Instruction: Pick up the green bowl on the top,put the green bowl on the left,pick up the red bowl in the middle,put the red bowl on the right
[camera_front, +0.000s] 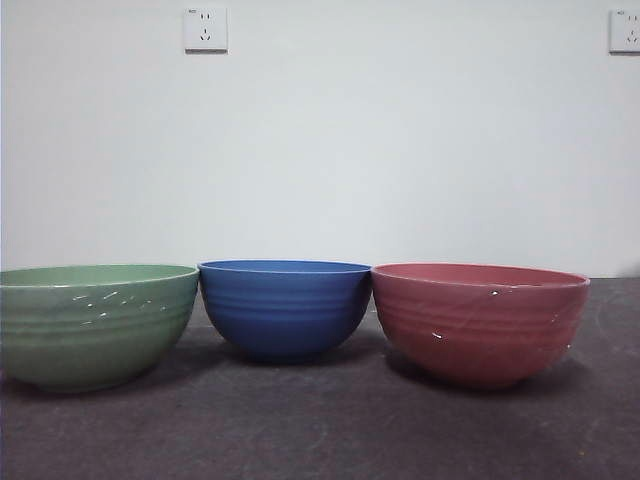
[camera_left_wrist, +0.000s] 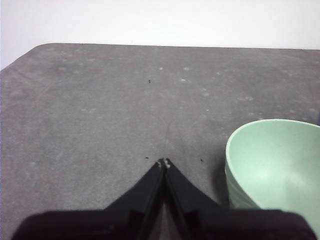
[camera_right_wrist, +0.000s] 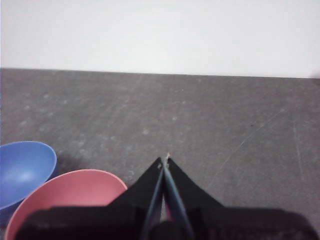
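Observation:
Three bowls stand close together in a row on the dark table. The green bowl (camera_front: 95, 325) is at the left, a blue bowl (camera_front: 284, 307) in the middle, the red bowl (camera_front: 479, 322) at the right. Neither arm shows in the front view. My left gripper (camera_left_wrist: 164, 162) is shut and empty, above bare table beside the green bowl (camera_left_wrist: 275, 167). My right gripper (camera_right_wrist: 164, 160) is shut and empty too, held up on the near side of the red bowl (camera_right_wrist: 65, 197), with the blue bowl (camera_right_wrist: 22, 167) beyond it.
The grey table (camera_front: 320, 430) runs back to a white wall with two power sockets (camera_front: 205, 29). Its rounded corner and far edge (camera_left_wrist: 45, 47) show in the left wrist view.

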